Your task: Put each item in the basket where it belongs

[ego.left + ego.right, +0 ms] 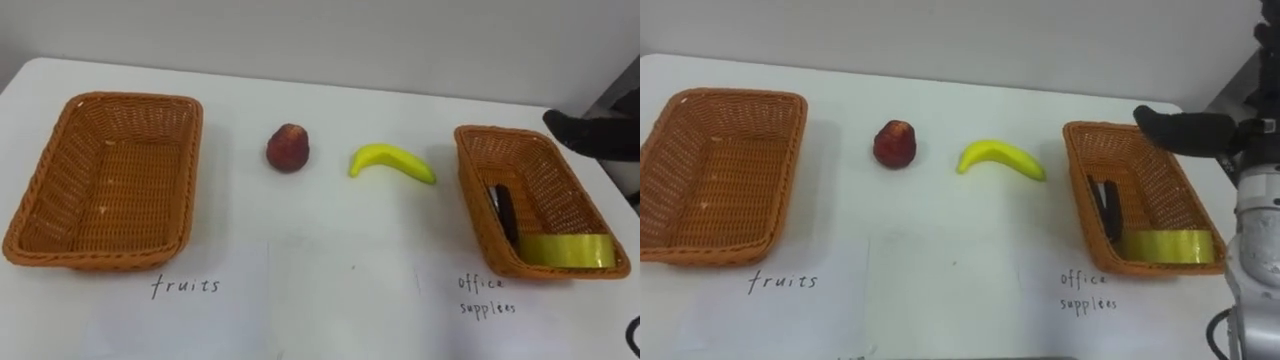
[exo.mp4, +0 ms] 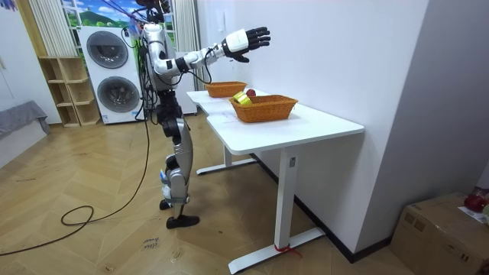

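A red apple [image 1: 288, 148] and a yellow banana [image 1: 392, 161] lie on the white table [image 1: 330, 280] between two wicker baskets. The left basket [image 1: 130, 98], marked "fruits", has nothing in it. The right basket [image 1: 470, 185], marked "office supplies", holds a yellow tape roll [image 1: 566, 250] and a black office item [image 1: 505, 212]. My right hand [image 1: 590, 132] hovers above that basket's far right corner, open, fingers straight and holding nothing. In the room view the same hand [image 2: 246, 40] is raised high over the table with its fingers spread.
I stand at the table's long side, facing a white wall behind it. Handwritten labels [image 1: 185, 286] sit on the table in front of each basket. A washing machine [image 2: 118, 92] and shelves stand behind me, and a cardboard box [image 2: 451, 229] rests on the floor.
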You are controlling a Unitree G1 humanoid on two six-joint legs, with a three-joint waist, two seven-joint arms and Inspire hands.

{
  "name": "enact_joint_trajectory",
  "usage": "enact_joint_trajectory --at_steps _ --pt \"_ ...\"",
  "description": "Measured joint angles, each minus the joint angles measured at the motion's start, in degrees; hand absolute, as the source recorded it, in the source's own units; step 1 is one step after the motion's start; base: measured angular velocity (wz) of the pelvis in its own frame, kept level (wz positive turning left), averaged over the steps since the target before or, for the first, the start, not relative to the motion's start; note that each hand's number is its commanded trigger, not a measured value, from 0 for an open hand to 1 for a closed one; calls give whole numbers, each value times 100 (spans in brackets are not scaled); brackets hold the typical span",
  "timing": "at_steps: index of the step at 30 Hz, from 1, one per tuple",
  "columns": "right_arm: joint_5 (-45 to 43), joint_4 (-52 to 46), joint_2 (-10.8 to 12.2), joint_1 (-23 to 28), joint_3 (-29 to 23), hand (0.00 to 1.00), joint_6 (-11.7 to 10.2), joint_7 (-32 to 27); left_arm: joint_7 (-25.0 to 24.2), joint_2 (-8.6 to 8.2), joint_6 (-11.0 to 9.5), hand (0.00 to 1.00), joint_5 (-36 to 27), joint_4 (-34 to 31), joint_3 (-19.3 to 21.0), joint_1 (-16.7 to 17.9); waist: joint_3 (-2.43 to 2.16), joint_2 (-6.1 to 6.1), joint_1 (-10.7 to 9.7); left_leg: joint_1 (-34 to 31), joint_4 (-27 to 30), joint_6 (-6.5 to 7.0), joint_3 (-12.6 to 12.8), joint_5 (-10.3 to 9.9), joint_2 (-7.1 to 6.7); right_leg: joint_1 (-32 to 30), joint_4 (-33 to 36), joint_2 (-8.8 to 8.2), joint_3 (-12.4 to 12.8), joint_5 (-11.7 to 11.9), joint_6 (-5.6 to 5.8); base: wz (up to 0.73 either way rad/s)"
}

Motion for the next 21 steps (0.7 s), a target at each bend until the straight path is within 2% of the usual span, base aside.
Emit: enact_joint_trajectory --at_steps 3,5,11,17,19,21 --pt "-98 -48 -201 -251 119 0 0 -1 -59 3 -7 0 -1 -1 -2 -74 -1 -4 50 -10 -4 -1 -13 -1 3 0 -10 1 -26 0 -1 2" --pt "-148 -55 -256 -384 248 0 -4 -1 -122 12 -7 0 1 0 0 -87 1 0 84 -23 -2 -1 -56 0 2 9 -16 -2 -63 1 -1 8" --pt "-75 -54 -255 -521 836 0 -11 88 -131 19 -6 0 -1 -3 -58 -182 -17 -16 329 -25 32 0 -127 0 -3 35 -26 -23 -149 1 -1 5" --pt "68 37 -255 -931 1251 0 -21 493 -132 21 -7 0 3 3 -263 -166 12 24 388 -51 81 -1 -270 2 -11 101 -30 -48 -329 0 0 13" --pt "60 151 -255 -1054 1379 0 -30 618 -132 23 -1 0 3 3 -308 -131 -2 6 450 -71 86 -10 -294 8 -8 96 -31 -52 -397 0 0 9" --pt "126 431 -255 -1139 1548 0 -34 806 -144 23 16 0 1 2 -347 -122 -36 -43 506 -101 101 -22 -373 16 -7 108 -29 -63 -503 0 0 15"
